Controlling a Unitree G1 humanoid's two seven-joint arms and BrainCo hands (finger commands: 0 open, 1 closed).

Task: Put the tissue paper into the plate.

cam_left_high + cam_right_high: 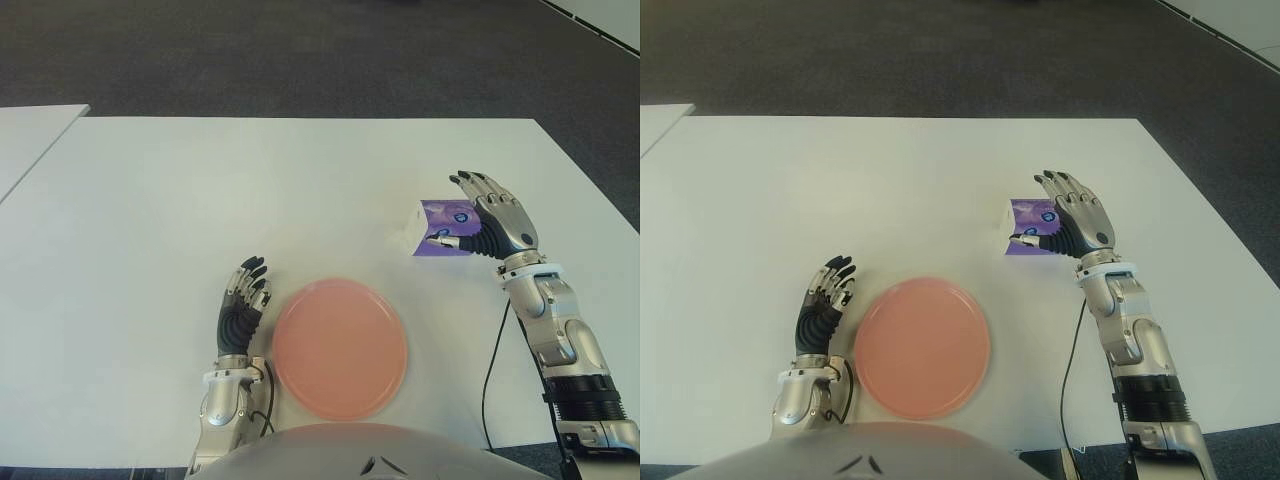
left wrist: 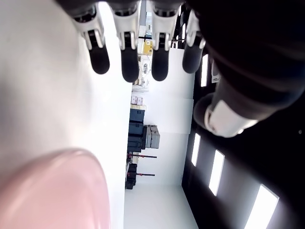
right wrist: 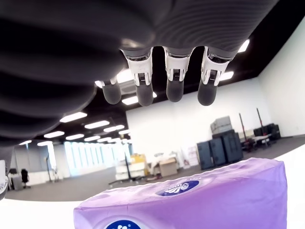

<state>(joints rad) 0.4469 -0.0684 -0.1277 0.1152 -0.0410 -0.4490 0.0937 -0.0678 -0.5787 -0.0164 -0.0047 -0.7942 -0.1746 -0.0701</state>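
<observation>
Two hands: mine, both over the table (image 1: pixel 150 200).
Right hand (image 1: pixel 490 222): fingers spread above the tissue pack (image 1: pixel 438 229), gripping nothing (thumb at its near edge).
Tissue pack: on the table, right of the plate (image 1: pixel 340 348), apart from it.
Left hand (image 1: pixel 243 305): fingers loose, just left of the plate.

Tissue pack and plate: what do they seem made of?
Tissue pack: glossy purple plastic film wrap, judging by its sheen and soft rounded edges in the right wrist view. Plate: probably pink plastic or melamine; uniform colour, light glints on its rim. Right hand hovers open over the pack.
</observation>
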